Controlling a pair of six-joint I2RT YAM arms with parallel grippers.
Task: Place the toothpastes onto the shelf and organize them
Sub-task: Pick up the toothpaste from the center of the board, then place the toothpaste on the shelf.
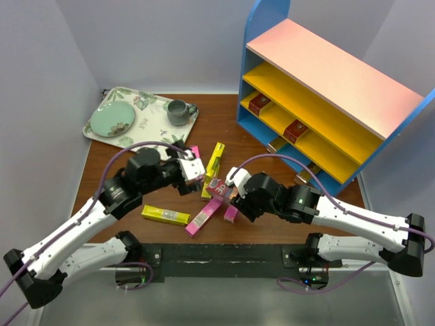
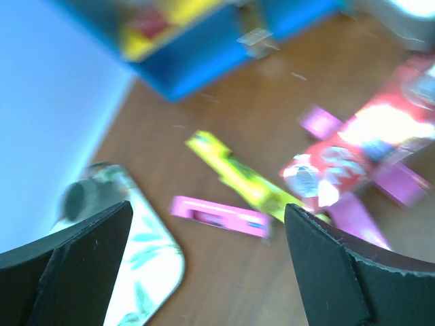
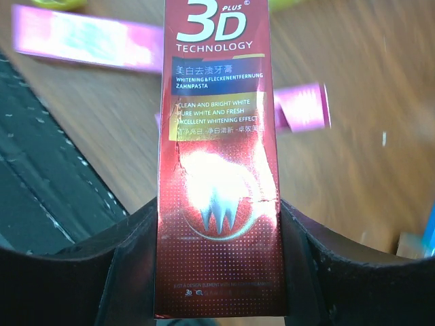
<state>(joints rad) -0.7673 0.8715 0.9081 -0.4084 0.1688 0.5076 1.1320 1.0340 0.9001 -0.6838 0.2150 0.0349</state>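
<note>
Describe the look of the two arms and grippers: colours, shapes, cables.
The left arm and right arm have white links, black rounded joint housings and black bases. A purple cable loops along each. The left gripper and right gripper have white bodies and broad matte black fingers.

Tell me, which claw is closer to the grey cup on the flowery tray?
Left. The left gripper hangs open on the robot's side of the cup, near the tray corner. The right gripper, holding a dark red carton, is farther off to the right.
</note>
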